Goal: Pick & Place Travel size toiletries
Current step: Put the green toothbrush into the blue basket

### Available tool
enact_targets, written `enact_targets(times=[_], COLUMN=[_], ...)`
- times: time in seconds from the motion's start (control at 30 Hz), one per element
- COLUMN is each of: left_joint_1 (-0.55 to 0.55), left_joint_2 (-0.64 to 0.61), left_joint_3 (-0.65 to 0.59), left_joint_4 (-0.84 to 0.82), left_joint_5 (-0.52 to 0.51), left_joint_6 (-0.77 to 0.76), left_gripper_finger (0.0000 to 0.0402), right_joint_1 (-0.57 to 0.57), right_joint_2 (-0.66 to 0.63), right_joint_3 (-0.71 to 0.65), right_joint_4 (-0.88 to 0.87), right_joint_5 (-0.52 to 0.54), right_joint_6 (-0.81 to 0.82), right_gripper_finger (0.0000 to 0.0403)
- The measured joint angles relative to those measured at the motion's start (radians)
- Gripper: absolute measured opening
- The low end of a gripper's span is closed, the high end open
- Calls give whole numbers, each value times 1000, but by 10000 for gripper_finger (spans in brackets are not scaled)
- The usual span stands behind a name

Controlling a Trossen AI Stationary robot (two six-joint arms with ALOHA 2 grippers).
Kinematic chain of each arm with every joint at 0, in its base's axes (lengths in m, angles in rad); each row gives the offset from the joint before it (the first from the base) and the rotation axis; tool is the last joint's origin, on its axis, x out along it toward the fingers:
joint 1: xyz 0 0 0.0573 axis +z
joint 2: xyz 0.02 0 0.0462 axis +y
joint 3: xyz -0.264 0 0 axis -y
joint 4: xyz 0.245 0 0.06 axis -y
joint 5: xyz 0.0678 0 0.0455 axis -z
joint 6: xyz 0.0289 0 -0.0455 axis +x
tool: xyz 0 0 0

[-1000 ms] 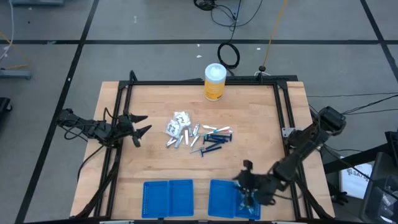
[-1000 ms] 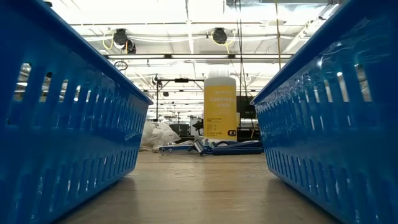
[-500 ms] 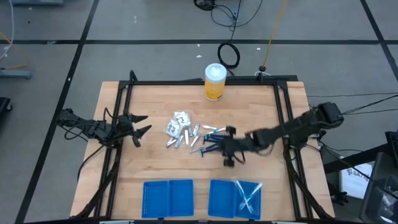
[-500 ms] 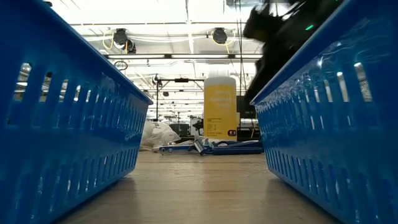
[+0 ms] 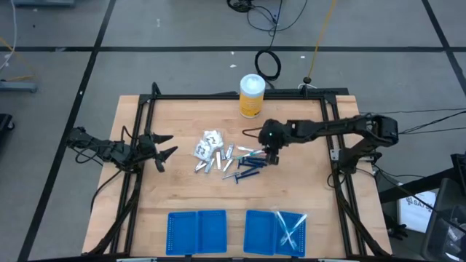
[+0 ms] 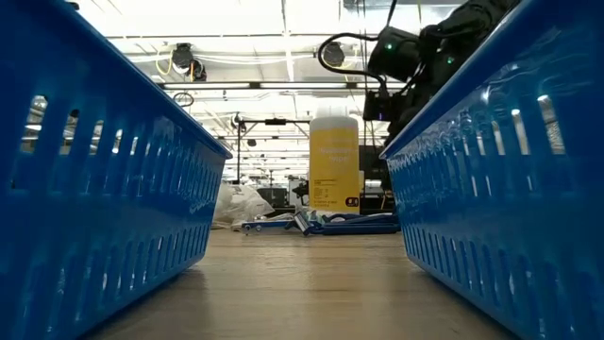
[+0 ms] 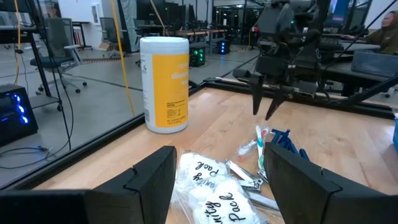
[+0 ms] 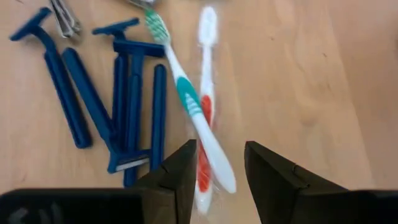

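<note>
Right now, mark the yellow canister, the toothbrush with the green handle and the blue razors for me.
Yellow canister (image 7: 164,87): left wrist view, on the label.
Toothbrush with the green handle (image 8: 186,99): right wrist view, on the handle's green grip.
Blue razors (image 8: 127,102): right wrist view, on one handle.

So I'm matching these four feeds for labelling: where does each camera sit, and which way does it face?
High: overhead, straight down on the table; both arms, left gripper at the left edge, right gripper over the pile.
Low: table height between two blue trays; right arm above.
Left wrist: past its open fingers to cotton packets.
Right wrist: down past open fingers on toothbrushes, razors.
Shared: yellow canister in high, low, left wrist.
</note>
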Motion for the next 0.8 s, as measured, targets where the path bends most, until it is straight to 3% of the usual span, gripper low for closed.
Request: enact_targets(times=[0.5,0.8], left_joint_1=[0,0], left_joint_2=[0,0], left_joint_3=[0,0], left_joint_4=[0,0], left_joint_5=[0,0], left_joint_6=[0,0], left_gripper_finger=[239,239], right_joint_1=[-5,-4], right_joint_2=[154,122], right_joint_3=[-2,-2], right_joint_4=[8,7], right_joint_5=[-31,-29], right_joint_6=[-52,-52], right_gripper_finger=[121,51])
